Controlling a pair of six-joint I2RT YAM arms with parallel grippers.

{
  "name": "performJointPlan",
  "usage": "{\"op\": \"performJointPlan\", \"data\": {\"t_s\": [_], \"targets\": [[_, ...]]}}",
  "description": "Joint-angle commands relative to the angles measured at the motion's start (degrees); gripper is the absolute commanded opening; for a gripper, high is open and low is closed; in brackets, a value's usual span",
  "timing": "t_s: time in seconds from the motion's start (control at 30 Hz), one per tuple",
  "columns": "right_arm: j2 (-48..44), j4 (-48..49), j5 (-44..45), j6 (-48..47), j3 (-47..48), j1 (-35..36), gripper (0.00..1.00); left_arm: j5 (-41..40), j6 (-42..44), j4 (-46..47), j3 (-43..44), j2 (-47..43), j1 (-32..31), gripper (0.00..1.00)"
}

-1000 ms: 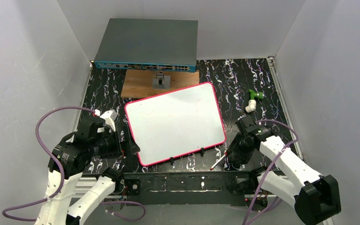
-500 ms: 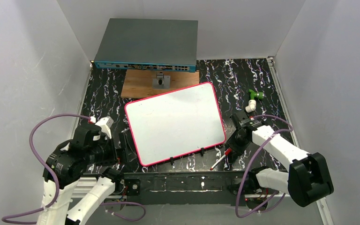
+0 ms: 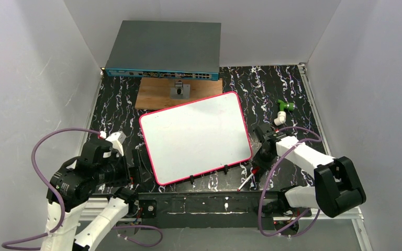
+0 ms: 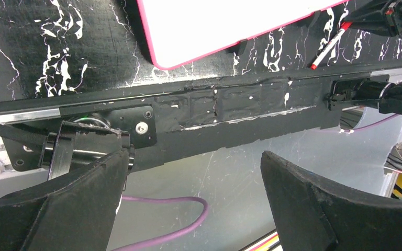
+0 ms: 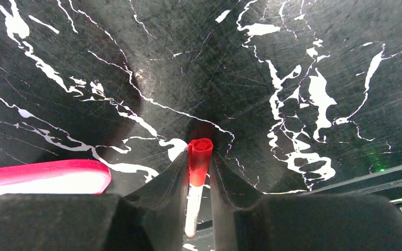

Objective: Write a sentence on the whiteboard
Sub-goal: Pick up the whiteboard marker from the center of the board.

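The whiteboard (image 3: 196, 136) lies tilted in the middle of the black marbled table, pink-red rim all round, black clips on its near edge. Its face is blank white and no sentence is in view. A marker (image 3: 245, 181) with a red cap and white barrel lies just off the board's near right corner. My right gripper (image 3: 255, 170) is down on it. In the right wrist view both fingers press the red cap of the marker (image 5: 193, 206), right gripper (image 5: 199, 155) shut on it, with the board's corner (image 5: 42, 168) at left. My left gripper (image 4: 194, 157) stands wide open and holds nothing, near the table's front rail.
A grey network switch (image 3: 163, 49) sits at the back. In front of it lies a brown wooden board (image 3: 159, 97) with a small metal part. A green and white pipe fitting (image 3: 281, 111) lies at the right. A black rail (image 3: 209, 202) and purple cables run along the near edge.
My right gripper's fingers have closed in onto the marker's red cap, and the right arm has folded in closer. The left arm drew back slightly from the board's near left corner.
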Motion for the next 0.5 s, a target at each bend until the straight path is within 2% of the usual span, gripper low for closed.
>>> {"op": "performJointPlan", "data": {"t_s": [0.0,0.17,0.27,0.47], "targets": [[2.7,2.4,2.4,-0.8,-1.0,0.8,0.27,1.5,0.3,-1.9,2.4,1.5,-0.2,0.98],[4.7,2.5,4.2,-1.8,-0.6,3.0,0.25,1.7,1.1,-2.0,3.1,2.4,-0.2,0.98],[4.8,1.7,4.7,-2.6,0.1,3.9,0.01,2.1,1.2,-2.0,3.7,2.9,-0.2,0.98],[-2.1,-5.3,6.2,-4.2,3.9,5.7,0.01,2.1,1.2,-1.4,4.1,2.9,-0.2,0.98]]}}
